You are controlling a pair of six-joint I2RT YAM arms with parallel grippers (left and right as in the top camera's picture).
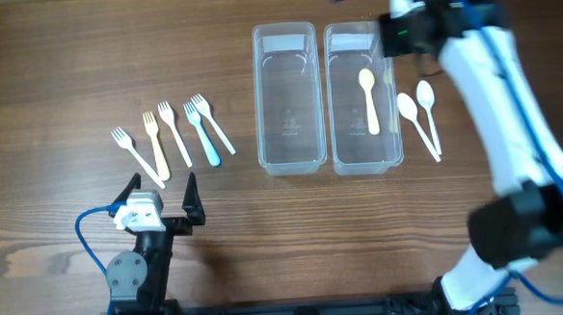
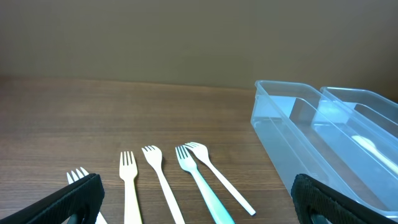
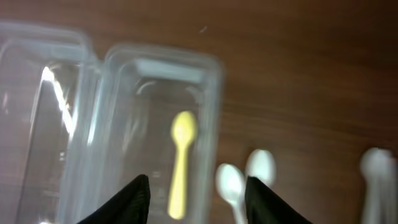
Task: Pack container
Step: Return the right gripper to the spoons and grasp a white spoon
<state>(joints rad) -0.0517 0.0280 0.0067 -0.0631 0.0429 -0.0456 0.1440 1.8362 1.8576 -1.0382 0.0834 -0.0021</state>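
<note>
Nearest the overhead camera is the right arm [image 1: 496, 98], seen blurred above the far right corner of the right container [image 1: 367, 166]. The right tool [image 3: 196, 202] is held above that container. Its two black fingers [image 3: 127, 200] are spread apart, and nothing is pinched between them.

The right container is of clear plastic and stands open on the bench [image 1: 65, 72]. It is taken as the reference for every position below.

- One yellow spoon [image 1: 369, 100] lies inside the right container, lengthwise, with its bowl toward the far end.
- Two white spoons [image 1: 407, 103] lie on the bench just beside its right wall, outside it. They are close together, with their bowls toward the far end.
- The left container [image 1: 292, 167], also of clear plastic, stands parallel to it along its left wall. The two walls do not touch.
- Five forks [image 1: 174, 132] are laid in a row well to the left of the right container, beyond the left container. Their tines point toward the far side. A cream fork [image 1: 155, 145] is second from the outer end. A blue fork [image 1: 206, 144] is fourth, and it is crossed or closely flanked by the last white one. The other three are white.
- The left tool [image 1: 160, 195] is positioned well to the left of the right container and nearer the robot's base, just short of the fork handles. Its fingers are spread wide, and nothing is held between them.
</note>
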